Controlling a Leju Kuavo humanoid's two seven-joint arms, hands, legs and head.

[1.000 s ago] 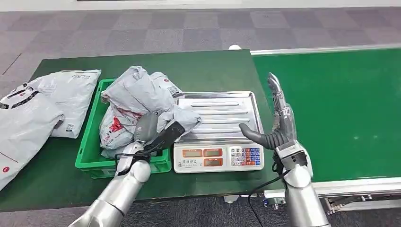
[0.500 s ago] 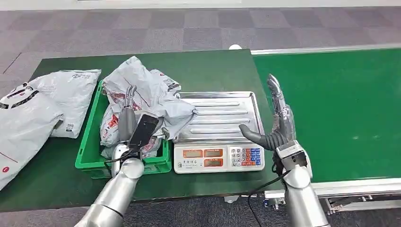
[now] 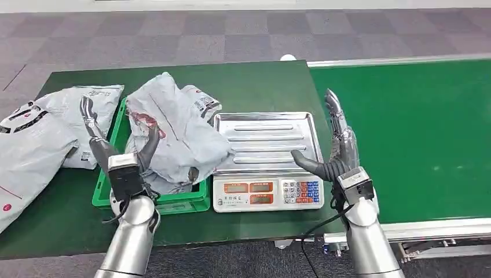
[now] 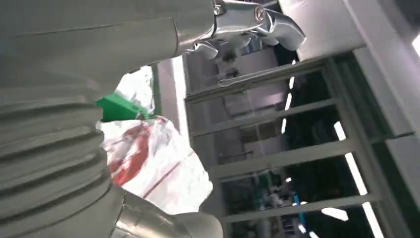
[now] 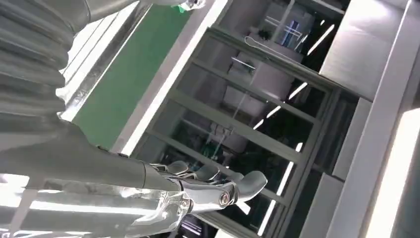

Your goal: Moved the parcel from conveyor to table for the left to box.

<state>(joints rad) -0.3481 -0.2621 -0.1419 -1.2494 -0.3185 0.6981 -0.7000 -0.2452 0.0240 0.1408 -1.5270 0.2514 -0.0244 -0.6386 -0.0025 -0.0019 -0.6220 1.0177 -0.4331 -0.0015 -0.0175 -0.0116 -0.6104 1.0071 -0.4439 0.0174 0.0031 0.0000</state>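
On the dark green table, the grey parcel [image 3: 179, 136] now lies in the green crate [image 3: 110, 185], on top of other bags, with one corner hanging over the edge of the silver scale [image 3: 272, 145]. One second ago the left hand [image 3: 116, 147] still held this parcel; now it has let go and is raised beside the crate, fingers spread, holding nothing. The right hand [image 3: 336, 145] has not moved: it stands upright and open between scale and conveyor [image 3: 417, 133]. It seems the boxing step is done, and the conveyor carries no next parcel in this view.
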